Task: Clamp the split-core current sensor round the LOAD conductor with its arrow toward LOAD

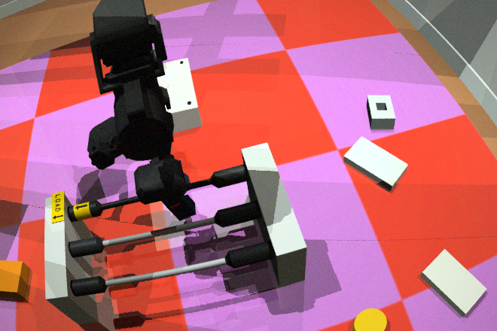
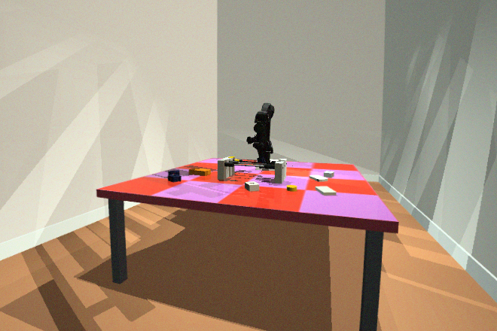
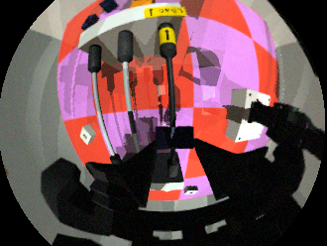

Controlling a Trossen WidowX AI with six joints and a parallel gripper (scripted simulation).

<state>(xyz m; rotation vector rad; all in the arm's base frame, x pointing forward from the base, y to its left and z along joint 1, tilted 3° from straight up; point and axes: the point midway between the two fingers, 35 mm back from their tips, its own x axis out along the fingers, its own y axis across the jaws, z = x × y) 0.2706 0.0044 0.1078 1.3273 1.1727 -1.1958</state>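
Note:
My gripper (image 1: 175, 194) (image 3: 174, 142) is shut on the dark blue split-core sensor (image 1: 187, 206) (image 3: 183, 137). Both are at the black LOAD conductor (image 1: 120, 201) (image 3: 170, 89), the rearmost of three rods, right of its middle in the top view. In the wrist view the rod runs into the sensor and shows again beyond it. The fingers hide whether the jaws are latched, and the sensor's arrow is not readable. The yellow LOAD marker (image 1: 58, 206) (image 3: 165, 12) is on the left end block, beside a yellow arrow collar (image 1: 81, 211) (image 3: 167, 35).
Two grey-tipped rods (image 1: 160, 235) (image 1: 169, 269) run alongside between white end blocks (image 1: 55, 262) (image 1: 277, 214). A white box (image 1: 182, 86) stands behind. A holed block (image 1: 381, 122), two flat white blocks (image 1: 375, 160) (image 1: 453, 280) and a yellow disc (image 1: 370, 320) lie right. An orange block (image 1: 10, 278) lies left.

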